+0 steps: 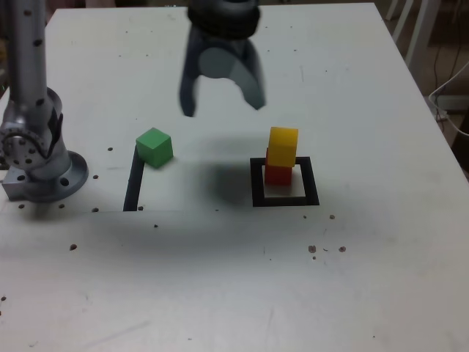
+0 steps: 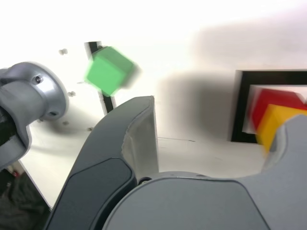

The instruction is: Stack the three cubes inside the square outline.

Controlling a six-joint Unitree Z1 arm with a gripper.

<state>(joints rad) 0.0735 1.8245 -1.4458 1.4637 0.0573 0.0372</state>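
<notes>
The yellow cube (image 1: 283, 147) sits on the red cube (image 1: 278, 174) inside the black square outline (image 1: 285, 199), at the exterior view's right. The green cube (image 1: 154, 147) rests on the table at the exterior view's left, at the far end of a straight black line (image 1: 133, 182). My gripper (image 1: 222, 106) hangs above the table between the green cube and the stack, open with nothing between its fingers. The wrist view shows the green cube (image 2: 109, 70), the yellow cube (image 2: 277, 123), the red cube (image 2: 276, 101) and the outline (image 2: 242, 108) past my open jaws.
The arm's grey base (image 1: 37, 158) stands at the exterior view's left edge. Small dark specks dot the white table (image 1: 234, 279). Beyond the table's right edge are chair legs (image 1: 414, 29) and a cable on the floor.
</notes>
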